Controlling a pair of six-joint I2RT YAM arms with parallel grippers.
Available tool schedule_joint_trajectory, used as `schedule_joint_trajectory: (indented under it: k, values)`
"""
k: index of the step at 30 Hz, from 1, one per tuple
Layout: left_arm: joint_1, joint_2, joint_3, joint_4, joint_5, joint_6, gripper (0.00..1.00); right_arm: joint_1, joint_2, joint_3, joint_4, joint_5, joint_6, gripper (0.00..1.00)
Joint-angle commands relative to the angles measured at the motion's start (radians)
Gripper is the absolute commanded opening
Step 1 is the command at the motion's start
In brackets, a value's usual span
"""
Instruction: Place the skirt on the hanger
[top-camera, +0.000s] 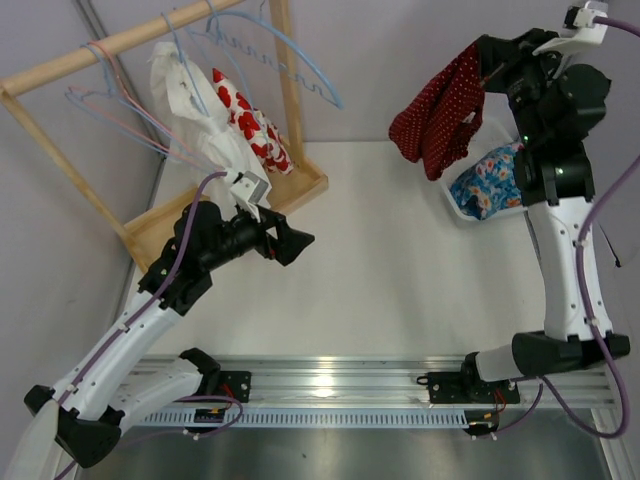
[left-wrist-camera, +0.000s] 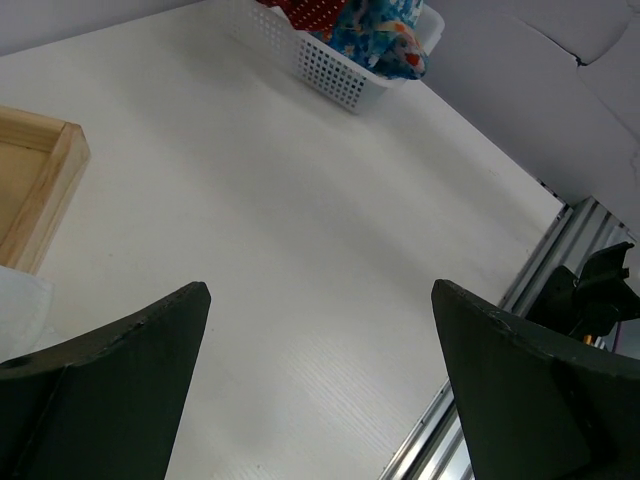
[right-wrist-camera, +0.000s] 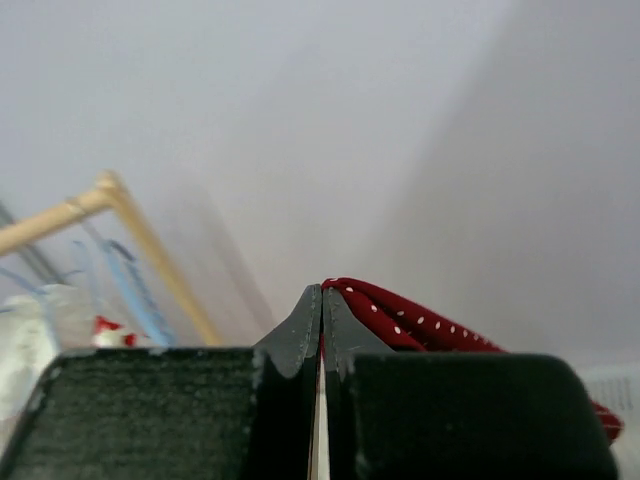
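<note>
Upper right of the top view, the right gripper (top-camera: 487, 60) pinches a thin fold of the skirt (top-camera: 440, 110), jaws fully closed; the fold may slip free before reaching the hanger (top-camera: 110, 118), upper left; the left gripper (left-wrist-camera: 320, 370) gapes wide, holding nothing.

The skirt (top-camera: 440, 115) is soft, matt dark red cloth speckled with small white dots. The counter (left-wrist-camera: 300, 250) is white and matt, with a faint linear grain. The rack (top-camera: 290, 100) is bare pale wood. The basket (left-wrist-camera: 335, 75) is perforated white plastic. The rail (top-camera: 330, 385) is brushed metal with a bright sheen. The jaws are matt black and finely grainy.
</note>
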Motion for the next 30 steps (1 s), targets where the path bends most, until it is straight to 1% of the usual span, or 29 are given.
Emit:
schedule_joint_trajectory:
  k: [1,3,6,10,11,13,14,15,16,17,18,20,21,24,25,26,28,29,30]
  values:
    - [0.008,-0.026,0.033,0.018,0.04,0.015,1.0,0.049,-0.089,-0.01,0.041,-0.087,-0.028,0.0]
    - [0.008,-0.028,0.033,0.018,0.04,0.014,0.99,0.119,-0.13,-0.007,0.004,-0.126,-0.047,0.0]
    - [0.008,-0.028,0.035,0.015,0.018,0.015,1.0,0.21,-0.18,-0.026,-0.054,-0.114,-0.079,0.0]
    - [0.008,-0.034,0.036,0.009,-0.011,0.02,1.0,0.281,-0.245,-0.101,-0.133,-0.131,-0.07,0.0]
    - [0.008,-0.035,0.035,0.008,-0.017,0.023,0.99,0.294,-0.263,-0.178,-0.133,-0.134,-0.067,0.0]
    - [0.008,-0.038,0.036,0.003,-0.032,0.029,1.0,0.333,-0.326,-0.275,-0.137,-0.128,-0.05,0.0]
    - [0.008,-0.041,0.038,0.0,-0.037,0.03,1.0,0.343,-0.348,-0.326,-0.15,-0.112,-0.044,0.0]
    - [0.008,-0.041,0.038,-0.002,-0.045,0.033,0.99,0.353,-0.369,-0.428,-0.154,-0.095,-0.03,0.0]
    - [0.01,-0.041,0.036,-0.002,-0.045,0.035,1.0,0.365,-0.392,-0.482,-0.157,-0.056,-0.019,0.0]
    - [0.008,-0.038,0.039,-0.002,-0.046,0.035,0.99,0.368,-0.438,-0.539,-0.16,-0.037,-0.006,0.0]
    - [0.008,-0.037,0.039,-0.002,-0.042,0.035,1.0,0.368,-0.458,-0.654,-0.159,-0.02,0.011,0.0]
    - [0.008,-0.034,0.036,0.0,-0.032,0.03,0.99,0.368,-0.516,-0.76,-0.173,0.039,0.048,0.0]
    - [0.008,-0.023,0.038,0.0,-0.031,0.024,0.99,0.367,-0.53,-0.847,-0.188,0.064,0.06,0.0]
    - [-0.001,0.009,0.073,-0.025,-0.016,0.02,1.0,0.357,-0.584,-0.957,-0.239,0.167,0.114,0.0]
    - [-0.013,0.038,0.08,-0.054,-0.044,0.021,1.0,0.35,-0.599,-1.013,-0.268,0.193,0.145,0.0]
    - [-0.054,0.052,0.085,-0.066,-0.067,0.024,1.0,0.322,-0.616,-1.038,-0.281,0.239,0.163,0.0]
    - [-0.125,0.093,0.1,-0.098,-0.145,0.033,0.99,0.282,-0.687,-1.085,-0.3,0.25,0.191,0.0]
    - [-0.21,0.107,0.107,-0.109,-0.255,0.029,1.0,0.261,-0.713,-1.127,-0.3,0.242,0.209,0.0]
    - [-0.251,0.123,0.117,-0.117,-0.3,0.003,0.99,0.215,-0.762,-1.145,-0.302,0.219,0.215,0.0]
